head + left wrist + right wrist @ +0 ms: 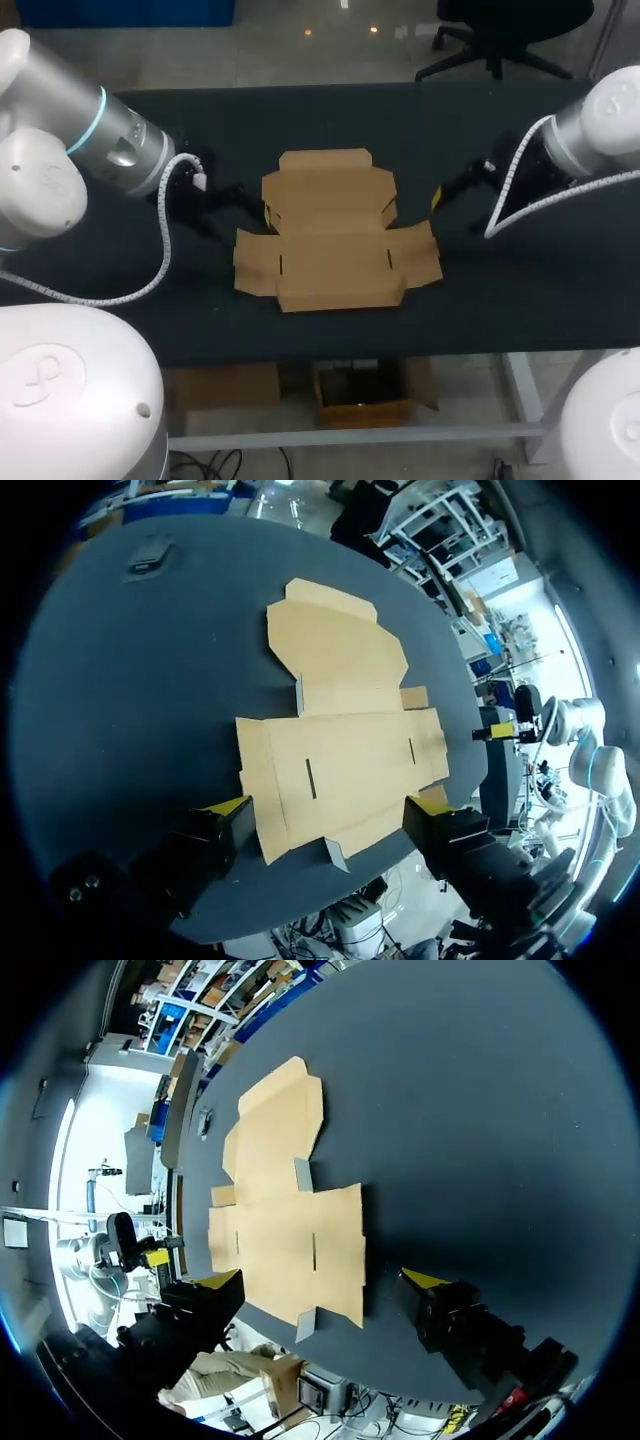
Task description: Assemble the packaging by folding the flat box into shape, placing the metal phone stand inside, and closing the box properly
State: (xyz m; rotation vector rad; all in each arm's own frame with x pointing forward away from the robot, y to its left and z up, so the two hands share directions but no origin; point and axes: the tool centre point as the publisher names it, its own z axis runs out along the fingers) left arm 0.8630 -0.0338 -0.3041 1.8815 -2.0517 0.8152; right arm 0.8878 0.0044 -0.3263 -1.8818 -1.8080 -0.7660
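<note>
The flat brown cardboard box (335, 235) lies unfolded in the middle of the black table, with its lid panel on the far side. My left gripper (255, 205) hovers at the box's left edge and my right gripper (440, 195) at its right edge. In the left wrist view the left gripper (330, 815) is open, its fingers spread wide over the box's (345, 720) near part. The right gripper (320, 1282) is also open, above the table just beyond the box's right edge. Neither holds anything. A small grey object, apparently the phone stand (150, 555), lies on the table beyond the box's far left corner (205, 1120).
The black table (520, 300) extends around the box on all sides. My right arm's yellow tip (503, 727) shows past the box in the left wrist view. The left arm's gripper (150, 1255) shows in the right wrist view.
</note>
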